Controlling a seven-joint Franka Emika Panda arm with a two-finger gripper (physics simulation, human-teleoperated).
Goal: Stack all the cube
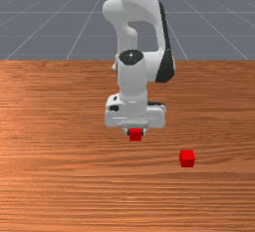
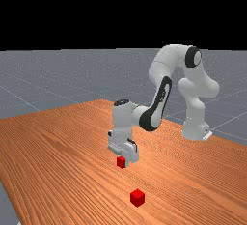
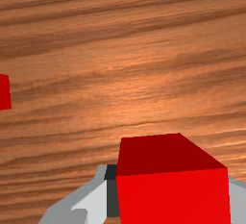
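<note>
"From the front view's left, what comes first?"

"The tool (image 1: 135,132), pinching a red cube (image 1: 135,136) that looks raised."

"And the other one?"

"The loose cube (image 1: 187,160) sits well apart, toward the front view's right and nearer the viewer. The carry should go diagonally that way, high enough to come down on top without knocking it."

"What's under it?"

"The table (image 1: 224,191), flat, wood-grained, running on past the loose cube to the right."

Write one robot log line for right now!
gripper shut on red cube; held above table; other red cube on table, front view's right; unstacked
</note>
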